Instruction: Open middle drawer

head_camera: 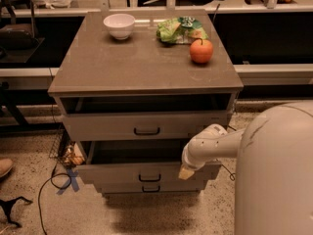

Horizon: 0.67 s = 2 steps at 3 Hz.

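The cabinet has three grey-beige drawers. The middle drawer is pulled out, its dark inside showing above its low front panel, with a small dark bar handle. The top drawer is pulled out a little. The lowest drawer front sits just below. My gripper hangs at the end of the white arm, at the right end of the middle drawer's front, to the right of the handle.
On the cabinet top stand a white bowl, a green chip bag and an orange fruit. My white body fills the right. Cables and blue tape lie on the floor at left.
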Each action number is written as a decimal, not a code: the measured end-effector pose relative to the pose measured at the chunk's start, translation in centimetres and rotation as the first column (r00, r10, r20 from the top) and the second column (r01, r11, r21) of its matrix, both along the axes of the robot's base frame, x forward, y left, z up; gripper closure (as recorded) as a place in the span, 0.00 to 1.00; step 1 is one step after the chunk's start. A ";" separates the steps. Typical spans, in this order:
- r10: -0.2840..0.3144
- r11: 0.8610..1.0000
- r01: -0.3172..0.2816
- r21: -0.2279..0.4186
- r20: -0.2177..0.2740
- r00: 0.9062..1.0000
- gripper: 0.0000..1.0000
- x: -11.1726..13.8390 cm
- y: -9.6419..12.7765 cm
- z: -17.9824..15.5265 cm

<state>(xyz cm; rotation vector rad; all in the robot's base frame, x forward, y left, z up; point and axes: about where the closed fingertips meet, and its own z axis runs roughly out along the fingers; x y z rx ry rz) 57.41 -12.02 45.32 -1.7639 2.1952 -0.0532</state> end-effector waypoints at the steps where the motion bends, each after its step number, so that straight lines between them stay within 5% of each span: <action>1: 0.021 1.000 -0.021 -0.003 -0.019 1.000 0.00 -0.1 0.2 -0.6; 2: 0.046 0.999 -0.047 -0.013 -0.059 0.997 0.00 -0.4 0.3 -1.7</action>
